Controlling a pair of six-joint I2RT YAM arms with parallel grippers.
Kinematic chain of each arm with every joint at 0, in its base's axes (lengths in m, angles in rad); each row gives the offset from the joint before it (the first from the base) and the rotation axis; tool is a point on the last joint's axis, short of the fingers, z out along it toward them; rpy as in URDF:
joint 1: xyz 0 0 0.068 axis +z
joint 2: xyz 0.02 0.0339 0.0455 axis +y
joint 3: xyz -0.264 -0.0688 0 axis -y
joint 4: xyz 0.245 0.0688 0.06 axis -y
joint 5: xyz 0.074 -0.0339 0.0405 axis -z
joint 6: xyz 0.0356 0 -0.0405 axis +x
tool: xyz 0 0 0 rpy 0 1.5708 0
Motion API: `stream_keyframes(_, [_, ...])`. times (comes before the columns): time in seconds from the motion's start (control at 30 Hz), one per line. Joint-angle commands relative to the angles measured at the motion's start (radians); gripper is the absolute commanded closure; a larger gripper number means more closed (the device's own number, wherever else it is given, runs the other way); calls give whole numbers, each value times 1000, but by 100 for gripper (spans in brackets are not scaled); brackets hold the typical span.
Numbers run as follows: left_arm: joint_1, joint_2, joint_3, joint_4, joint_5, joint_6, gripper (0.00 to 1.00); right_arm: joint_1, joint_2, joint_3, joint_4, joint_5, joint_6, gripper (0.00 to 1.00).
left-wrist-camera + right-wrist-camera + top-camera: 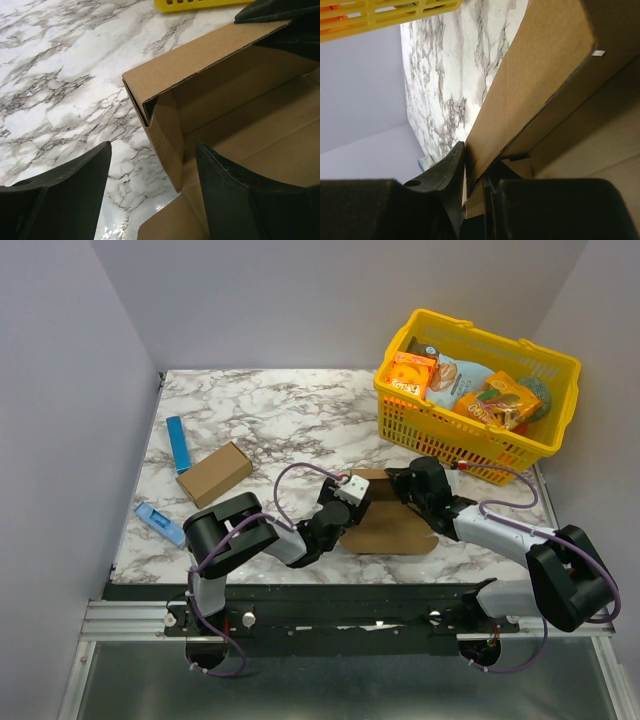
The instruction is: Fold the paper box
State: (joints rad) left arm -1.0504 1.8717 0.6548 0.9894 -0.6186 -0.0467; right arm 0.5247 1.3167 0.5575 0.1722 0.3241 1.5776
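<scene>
pinching the far raised wall of the paper box point(390, 525), the right claw point(472, 172) has its two fingers closed on either side of the cardboard. i judge this grip is there to hold that wall upright while the rest gets folded. the box sits half formed on the tabletop point(280, 410), near the front edge and between the two arms, with its floor flat and at least two walls standing. one corner shows a doubled, tucked-over flap in the left wrist view.

the left claw point(152, 150) is spread wide and grips nothing. one finger hangs over the box floor and the other over bare marble, with the side wall's corner rising untouched between them. that straddle looks like a line-up to press or seat the side wall next.

just behind the box, the yellow basket point(455, 435) with orange snack boxes point(412, 375) stands close to the right arm, leaving it little room to swing back. another small brown carton point(214, 473), a blue bar point(178, 443) and a second blue piece point(158, 520) lie to the left, well apart and out of the way.
</scene>
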Motion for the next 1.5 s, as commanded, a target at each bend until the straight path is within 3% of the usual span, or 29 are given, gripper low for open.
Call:
stream_keyframes(0.0, [42, -49, -20, 41, 83, -113, 27, 8, 3, -22, -31, 33, -4, 75])
stream_keyframes(0.27, [102, -20, 28, -18, 194, -211, 41, 6, -4, -27, -31, 29, -5, 75])
stream_keyframes(0.47, [102, 0, 51, -63, 178, -211, 53, 6, -8, -28, -33, 32, -4, 75])
stream_keyframes(0.87, [61, 7, 100, -208, -79, -73, 78, 6, -13, -30, -43, 38, 1, 74])
stream_keyframes(1.33, [-13, 64, 141, -153, -351, 197, 93, 6, -16, -31, -59, 50, 4, 74])
stream_keyframes(1.47, [-19, 70, 144, -159, -348, 156, 95, 6, -16, -28, -60, 47, 5, 74])
